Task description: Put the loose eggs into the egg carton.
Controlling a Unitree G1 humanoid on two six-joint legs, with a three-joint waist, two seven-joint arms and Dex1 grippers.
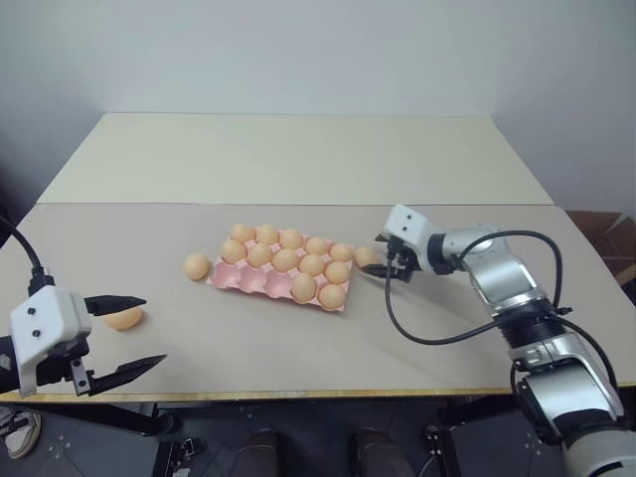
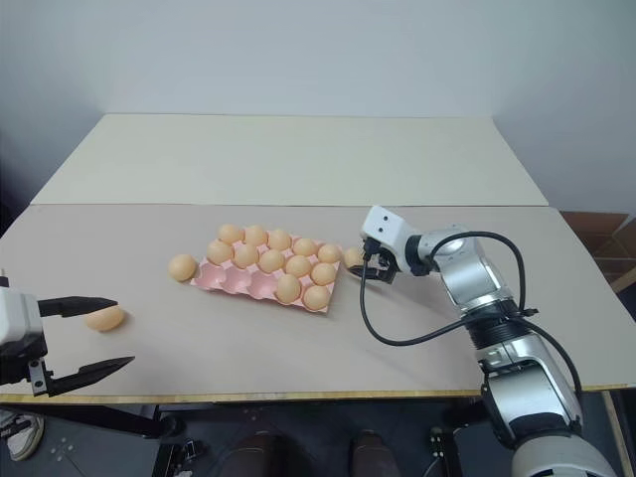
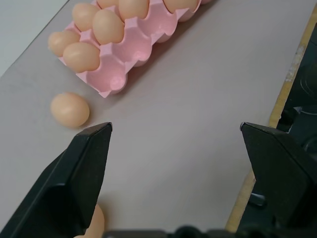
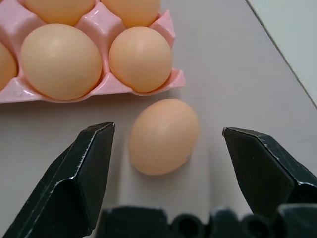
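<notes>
The egg carton (image 1: 280, 275) is lying near the middle of the table (image 1: 298, 159), and most of its cups are being occupied by eggs already; a few cups along its near edge are being left bare. Three loose eggs are waiting outside it. One egg (image 4: 163, 135) is lying just beside the carton's right end, another egg (image 1: 197, 265) is resting just off the carton's left end, and a third egg (image 1: 124, 318) is sitting well to the left of the carton, toward the table's near edge. The task is judged to be mostly done, with these three left to be seated.

The right gripper (image 4: 168, 153) is being held low and angled down toward the carton's right end, its fingers spread wide on either side of the nearest egg, which is not yet being pinched. The left gripper (image 1: 124, 333) is being held well left of the carton, fully open and empty, close by the third egg.
</notes>
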